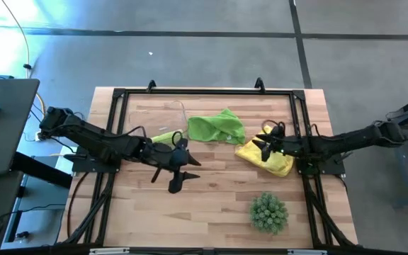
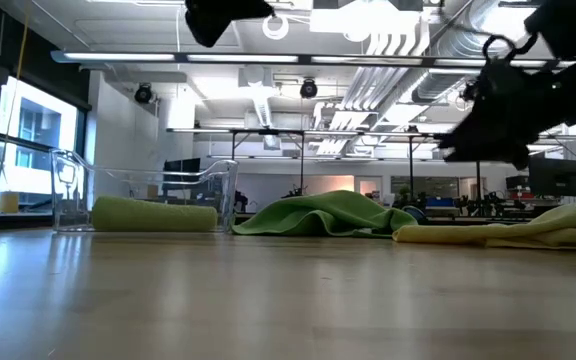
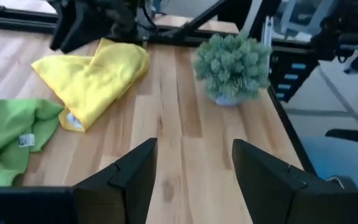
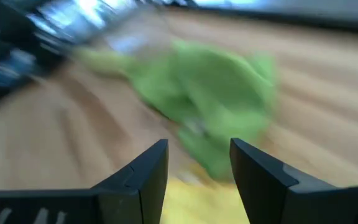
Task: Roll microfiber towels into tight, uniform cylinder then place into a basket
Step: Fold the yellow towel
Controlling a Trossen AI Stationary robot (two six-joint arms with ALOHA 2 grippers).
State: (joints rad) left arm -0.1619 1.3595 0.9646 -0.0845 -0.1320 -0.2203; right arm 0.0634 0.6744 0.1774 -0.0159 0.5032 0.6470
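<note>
three small microfiber towels are in sight: one lime green towel rolled into a cylinder [image 2: 154, 214], one lime green towel lying crumpled and unrolled [image 1: 217, 127], and one bright yellow towel [image 1: 266, 159] loosely folded and flat. there is one small clear plastic rectangular basket [image 2: 68, 190], one spiky green ball-shaped plant [image 1: 268, 212], and two dark arms.

the rolled green towel lies on its side, even and compact, inside the clear basket, just behind the left gripper [image 1: 178, 178]. the left gripper hangs above bare wood with its fingers spread apart and nothing between them; the crumpled green towel lies beyond it toward the far edge, the yellow towel and the plant ahead of its fingertips. the right gripper [image 1: 263, 146] hovers over the far left part of the yellow towel, fingers apart and holding nothing, with the crumpled green towel just ahead of its tips. the crumpled green towel touches the yellow one at one corner and shows a small white label.

the table [image 1: 218, 205] is pale wood planks, framed by a black metal rail [image 1: 204, 91]. around it lies grey concrete floor; beyond it, an open room with ceiling ducts, strip lights and large windows.
</note>
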